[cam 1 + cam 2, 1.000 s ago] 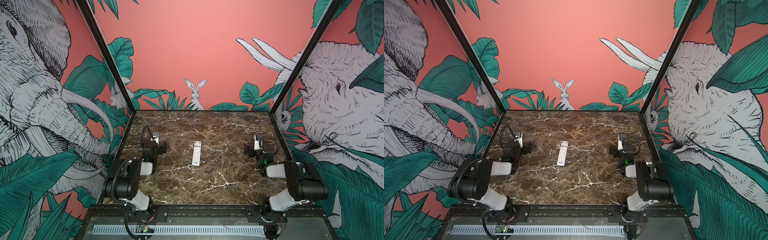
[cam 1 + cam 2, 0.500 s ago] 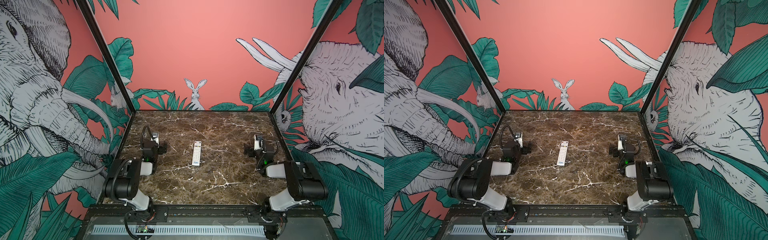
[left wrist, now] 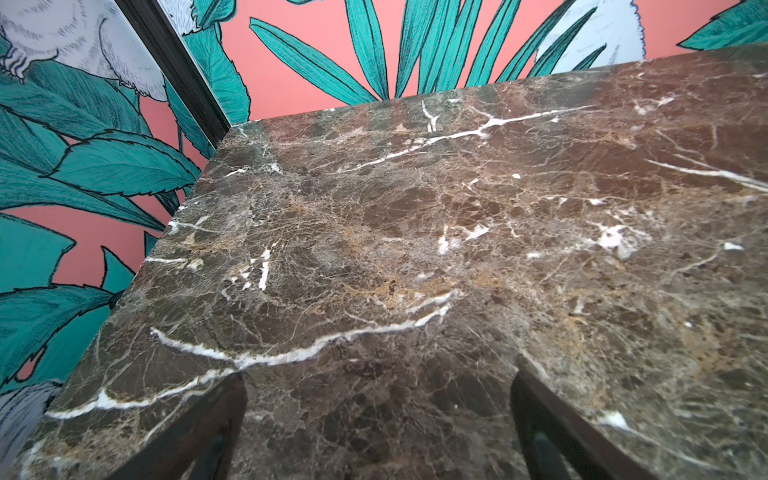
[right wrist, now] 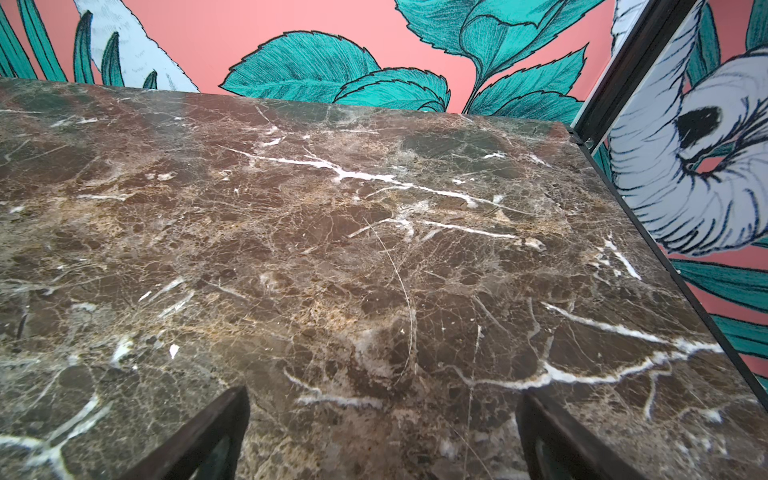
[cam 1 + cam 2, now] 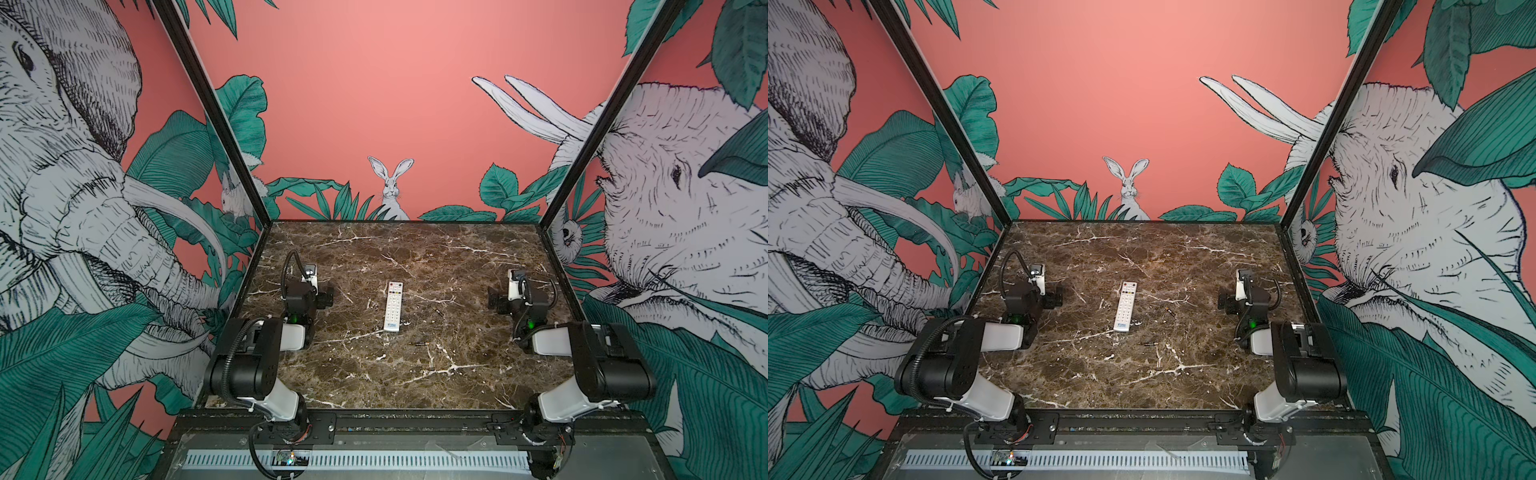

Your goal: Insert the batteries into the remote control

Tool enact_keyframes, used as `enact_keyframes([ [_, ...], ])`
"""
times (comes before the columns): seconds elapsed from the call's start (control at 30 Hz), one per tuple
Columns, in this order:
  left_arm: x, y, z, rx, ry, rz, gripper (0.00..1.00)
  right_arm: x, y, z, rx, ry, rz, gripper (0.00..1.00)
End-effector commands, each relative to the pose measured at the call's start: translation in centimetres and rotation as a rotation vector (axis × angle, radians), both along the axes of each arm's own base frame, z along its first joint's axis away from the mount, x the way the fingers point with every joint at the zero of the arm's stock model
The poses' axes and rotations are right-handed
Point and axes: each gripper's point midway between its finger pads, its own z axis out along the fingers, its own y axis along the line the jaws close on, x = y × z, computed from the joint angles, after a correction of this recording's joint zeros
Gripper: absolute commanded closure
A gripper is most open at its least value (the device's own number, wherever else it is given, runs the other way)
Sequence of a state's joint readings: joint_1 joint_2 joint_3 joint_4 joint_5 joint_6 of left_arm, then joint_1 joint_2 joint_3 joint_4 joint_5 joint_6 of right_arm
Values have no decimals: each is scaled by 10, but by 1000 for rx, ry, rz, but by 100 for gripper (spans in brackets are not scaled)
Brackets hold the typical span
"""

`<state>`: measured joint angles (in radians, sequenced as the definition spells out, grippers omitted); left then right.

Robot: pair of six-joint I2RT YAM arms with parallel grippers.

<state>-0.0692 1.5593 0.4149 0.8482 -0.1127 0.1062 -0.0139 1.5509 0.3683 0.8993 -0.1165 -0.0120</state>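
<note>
The remote control (image 5: 393,306) (image 5: 1125,306) is a slim white bar lying buttons-up at mid table, its red-button end toward the back wall. Two batteries, tiny dark cylinders, lie to its right: one (image 5: 437,311) (image 5: 1170,311) beside its middle, the other (image 5: 422,344) (image 5: 1149,344) nearer the front. My left gripper (image 5: 323,297) (image 5: 1054,298) (image 3: 378,395) rests low at the left, well away from the remote, open and empty. My right gripper (image 5: 496,299) (image 5: 1225,301) (image 4: 384,403) sits at the right, likewise open and empty. Neither wrist view shows the remote or a battery.
The brown marble tabletop (image 5: 374,382) is enclosed by printed walls at the back and both sides, with black corner posts (image 5: 216,116). Both arm bases stand on a black rail (image 5: 395,419) along the front edge.
</note>
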Motion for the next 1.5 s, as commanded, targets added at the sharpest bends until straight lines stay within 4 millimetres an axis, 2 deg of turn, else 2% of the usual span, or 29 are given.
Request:
enact_keyframes([
  [0.0, 1, 1, 6, 7, -26, -4, 0, 7, 2, 14, -9, -48, 13, 1],
  [1.47, 1, 1, 6, 7, -25, -5, 0, 8, -2, 11, -7, -35, -14, 1],
])
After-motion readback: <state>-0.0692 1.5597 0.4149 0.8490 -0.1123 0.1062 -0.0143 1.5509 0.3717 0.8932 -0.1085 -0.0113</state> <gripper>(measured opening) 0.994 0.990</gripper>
